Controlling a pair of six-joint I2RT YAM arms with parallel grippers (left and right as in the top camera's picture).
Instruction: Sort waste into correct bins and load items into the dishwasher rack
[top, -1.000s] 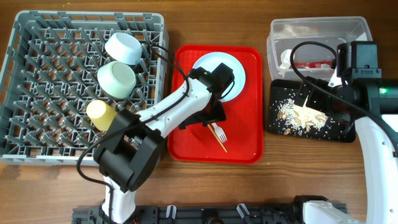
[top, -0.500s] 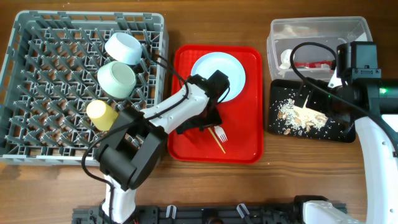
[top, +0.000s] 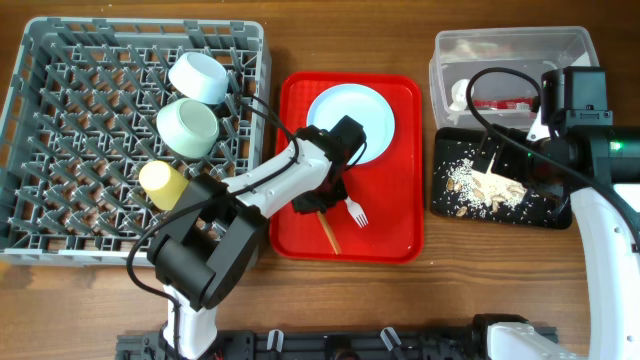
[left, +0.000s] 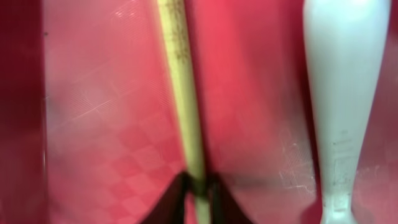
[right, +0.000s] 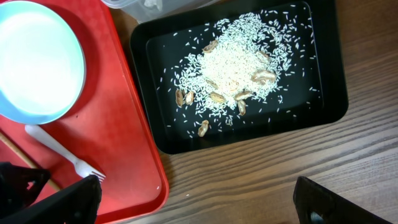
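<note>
The left fingers (left: 174, 202) are pinched narrow on the chopsticks (left: 181, 93). They look like one thin pale stick, and I cannot tell if it is one or two. Small marks on the wood are too blurred to read. One white fork (left: 333, 93) lies just to the right of the stick, not touching it. Both lie on the red tray (top: 395, 225), and the stick's near end is close to the tray's near edge. One plate (top: 350, 115) sits at the far end of the tray, with bare red floor to the right of the fork.

Left of the tray is the big grey rack (top: 60, 150). It holds one blue bowl (top: 198, 77), one green bowl (top: 187, 127) and one yellow cup (top: 163, 183) along its right side. Bare pegs fill its left side.

The right fingers (right: 62, 199) are spread wide and hold nothing. They hang above the black tray (right: 311, 118), which holds a pile of rice (right: 233, 62). Beyond it, the clear tub (top: 510, 45) holds one napkin (top: 458, 93) and one red packet (top: 505, 102). Bare desk (top: 480, 270) lies nearer.
</note>
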